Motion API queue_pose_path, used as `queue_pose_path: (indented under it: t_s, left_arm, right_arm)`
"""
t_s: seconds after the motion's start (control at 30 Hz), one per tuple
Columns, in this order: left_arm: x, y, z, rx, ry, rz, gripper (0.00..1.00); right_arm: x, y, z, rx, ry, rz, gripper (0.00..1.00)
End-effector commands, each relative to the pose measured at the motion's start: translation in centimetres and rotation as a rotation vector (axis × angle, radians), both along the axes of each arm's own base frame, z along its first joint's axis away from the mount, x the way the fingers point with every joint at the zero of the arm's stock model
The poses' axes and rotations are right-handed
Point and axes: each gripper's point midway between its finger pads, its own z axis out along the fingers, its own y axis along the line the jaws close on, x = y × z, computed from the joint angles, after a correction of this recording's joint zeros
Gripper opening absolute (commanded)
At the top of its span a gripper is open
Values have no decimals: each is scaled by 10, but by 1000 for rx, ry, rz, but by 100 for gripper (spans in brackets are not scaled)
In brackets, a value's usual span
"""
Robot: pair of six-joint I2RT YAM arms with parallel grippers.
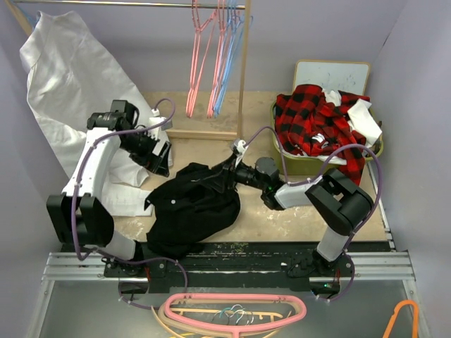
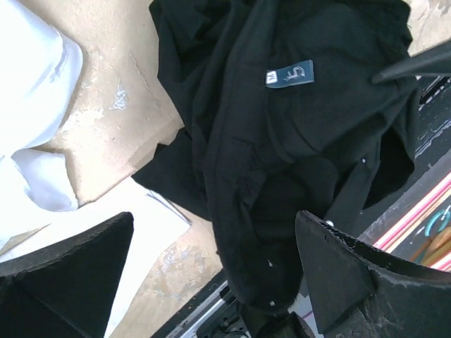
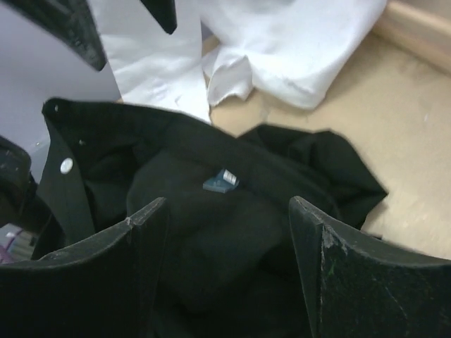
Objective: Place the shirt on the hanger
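- We see the shirt (image 1: 194,210) lying crumpled on the table (image 1: 264,211) between the two arms, one edge hanging over the near side
- Its small blue-grey label (image 2: 290,74) faces up in the folds, and a white snap (image 3: 66,165) shows on one edge
- Our left gripper (image 2: 215,225) hangs above the shirt's left side with its jaws wide apart and nothing between them
- Our right gripper (image 3: 227,211) is low at the shirt's far right edge, jaws parted with a mound of black cloth between the fingers (image 3: 134,274); we cannot tell whether they touch it
- The hanger (image 1: 225,74) hangs from the rail (image 1: 127,4) at the back among pink hangers (image 1: 197,63), well apart from the shirt
- A white cloth (image 1: 63,70) lies to the left, and a basket (image 1: 296,165) holding a plaid shirt (image 1: 313,120) stands to the right
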Motion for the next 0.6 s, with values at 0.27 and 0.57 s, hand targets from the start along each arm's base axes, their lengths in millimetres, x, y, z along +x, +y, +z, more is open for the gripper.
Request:
queue_pose_path:
  t_s: [0.27, 0.57]
  left_arm:
    - [18, -9, -52, -42, 251, 54, 65]
    - [2, -20, -69, -92, 339, 14, 55]
  right_arm:
    - [-72, 13, -4, -15, 2, 158, 67]
    - [-88, 0, -41, -70, 70, 147, 64]
